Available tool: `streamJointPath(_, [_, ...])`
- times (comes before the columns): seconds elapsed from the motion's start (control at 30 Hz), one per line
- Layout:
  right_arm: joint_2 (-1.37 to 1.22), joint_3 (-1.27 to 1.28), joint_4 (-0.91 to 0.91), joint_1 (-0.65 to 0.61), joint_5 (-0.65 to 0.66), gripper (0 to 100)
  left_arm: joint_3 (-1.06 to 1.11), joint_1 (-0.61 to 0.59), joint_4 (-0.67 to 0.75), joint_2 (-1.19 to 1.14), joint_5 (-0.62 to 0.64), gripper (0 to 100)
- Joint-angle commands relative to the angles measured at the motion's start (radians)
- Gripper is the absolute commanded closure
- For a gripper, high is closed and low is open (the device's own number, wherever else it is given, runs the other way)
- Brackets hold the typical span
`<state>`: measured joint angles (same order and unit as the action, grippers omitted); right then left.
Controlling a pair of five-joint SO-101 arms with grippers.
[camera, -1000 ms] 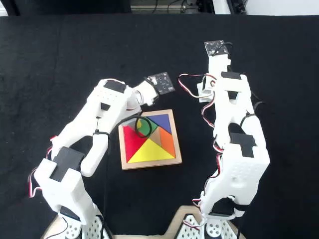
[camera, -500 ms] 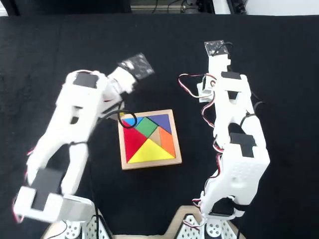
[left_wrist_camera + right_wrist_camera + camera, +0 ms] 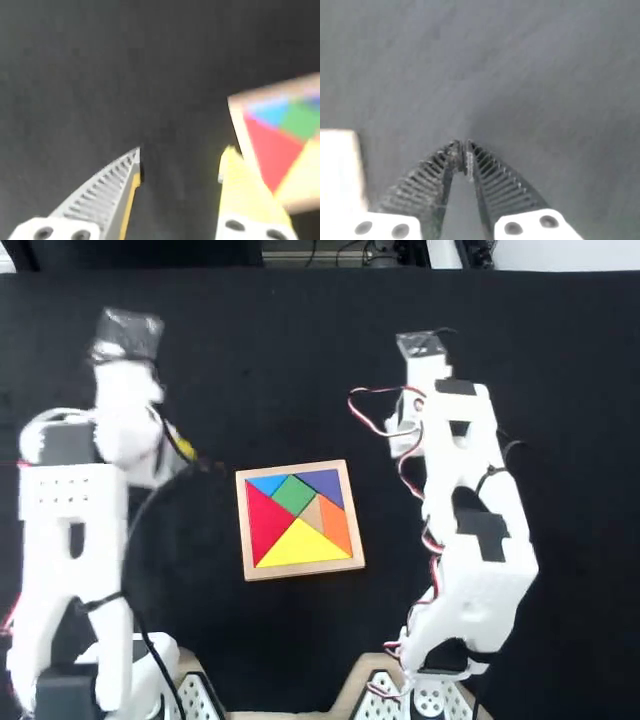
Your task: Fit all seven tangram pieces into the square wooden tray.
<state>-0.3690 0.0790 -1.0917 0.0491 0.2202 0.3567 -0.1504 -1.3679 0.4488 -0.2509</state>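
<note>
A square wooden tray (image 3: pixel 304 569) lies flat near the middle of the black cloth-covered surface (image 3: pixel 300 360), between the two white arms. It is turned slightly off square to the surface edges, so its near edge runs a little farther away towards the right. All its sides are equal.

Seven coloured pieces fill the tray:
- A blue triangle (image 3: pixel 266 483) sits in the far left corner.
- A green square (image 3: pixel 293 494) is set on its point beside the blue triangle.
- A purple triangle (image 3: pixel 327 484) sits in the far right corner.
- A large red triangle (image 3: pixel 264 525) lies along the left side.
- A large yellow triangle (image 3: pixel 300 546) lies along the near side.
- An orange slanted piece (image 3: pixel 336 525) lies on the right.
- A small tan triangle (image 3: pixel 313 515) sits in the middle.

The left gripper (image 3: pixel 182 155) is spread wide with nothing between its fingers. It hangs over bare cloth just left of the tray (image 3: pixel 236 114).

The right gripper (image 3: pixel 462 146) is pressed together on nothing, over bare cloth.
</note>
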Motion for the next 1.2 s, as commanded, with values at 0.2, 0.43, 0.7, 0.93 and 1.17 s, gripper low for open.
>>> streamJointPath(0.2, [0.496, 0.125, -0.367, -0.1, 0.189, 98.8, 0.587, -0.203, 0.216, 0.436, 0.017, 74])
streamJointPath(0.43, [0.704, 0.547, -0.315, -0.374, 0.216, 98.8, 0.862, -0.357, 0.353, 0.557, 0.011, 74])
streamJointPath(0.7, [0.72, 0.648, -0.207, -0.77, 0.27, 98.8, 0.889, -0.542, 0.348, 0.491, 0.018, 74])
streamJointPath(0.93, [0.588, 0.642, -0.101, -0.848, 0.256, 98.8, 0.935, -0.625, 0.354, 0.496, -0.038, 74])
streamJointPath(1.17, [0.374, 0.634, -0.063, -0.879, 0.235, 98.8, 0.935, -0.624, 0.356, 0.496, -0.04, 74])
